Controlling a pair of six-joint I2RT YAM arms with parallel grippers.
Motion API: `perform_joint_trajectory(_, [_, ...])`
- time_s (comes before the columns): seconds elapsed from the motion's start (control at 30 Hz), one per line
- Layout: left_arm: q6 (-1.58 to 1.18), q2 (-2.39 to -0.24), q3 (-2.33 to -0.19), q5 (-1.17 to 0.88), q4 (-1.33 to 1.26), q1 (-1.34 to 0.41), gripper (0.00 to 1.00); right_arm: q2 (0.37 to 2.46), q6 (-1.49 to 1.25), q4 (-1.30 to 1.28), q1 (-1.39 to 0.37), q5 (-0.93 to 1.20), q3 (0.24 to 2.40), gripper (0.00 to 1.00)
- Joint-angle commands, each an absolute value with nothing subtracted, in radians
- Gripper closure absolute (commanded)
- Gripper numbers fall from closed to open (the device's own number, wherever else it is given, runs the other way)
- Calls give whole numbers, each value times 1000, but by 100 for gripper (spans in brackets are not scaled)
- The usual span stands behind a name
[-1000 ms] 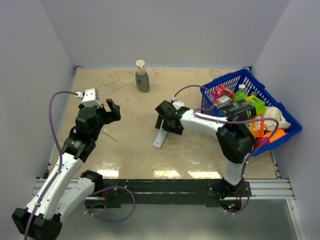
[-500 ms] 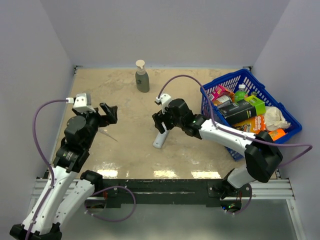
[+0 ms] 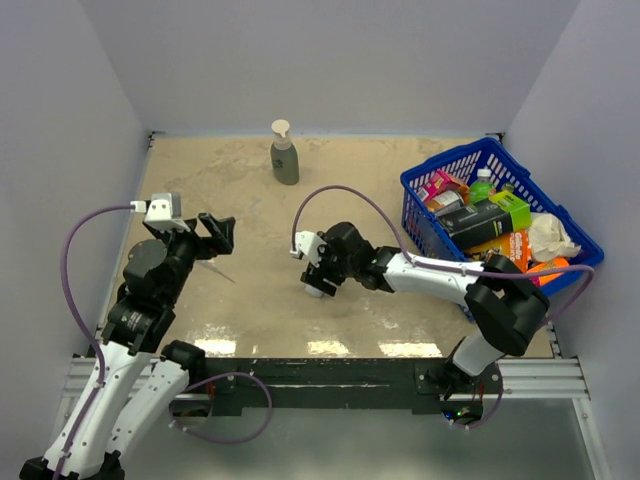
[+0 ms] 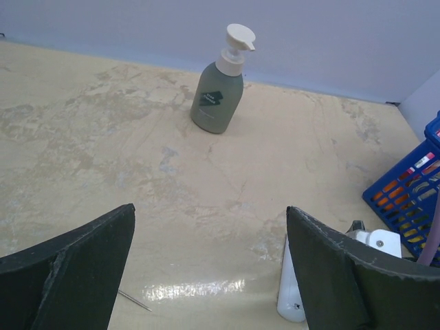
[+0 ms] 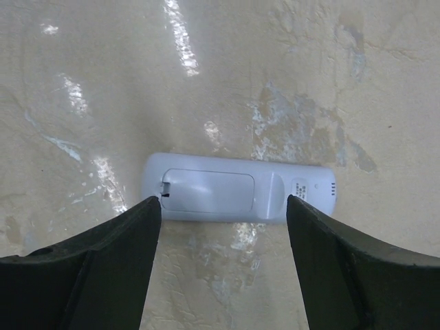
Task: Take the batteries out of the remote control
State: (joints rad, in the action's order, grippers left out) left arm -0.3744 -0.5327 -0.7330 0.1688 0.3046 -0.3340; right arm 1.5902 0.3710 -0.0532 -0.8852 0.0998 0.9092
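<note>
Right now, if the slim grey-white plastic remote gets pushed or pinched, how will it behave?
The slim grey-white plastic remote likely slides, not rolls: flat body, glossy beige tabletop. Probably stiff and light, a thin moulded shell. Smooth rounded edges might slip from a pinch.

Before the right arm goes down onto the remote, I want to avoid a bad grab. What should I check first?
1. Remote control lying flat on the table, back up: ok.
2. Batteries reachable: not ok; the battery cover is closed over them.
3. Right fingers open above the remote: ok.
4. Fingers lined up across the remote's width: not ok; it seems to lie lengthwise between them.
5. Left fingers open, empty, away from the remote: ok.
6. Thin stick clear of the remote: ok.
</note>
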Motion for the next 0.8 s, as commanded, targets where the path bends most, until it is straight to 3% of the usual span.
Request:
perform_joint_trajectory(0.0, [-357,-525,-735,195,301,-330,5,1575,420,46,-937,65,882,25])
perform_joint_trajectory(0.77, [-359,-541,-738,201,313,-331,5,1621,474,74,-999,-63,862,29])
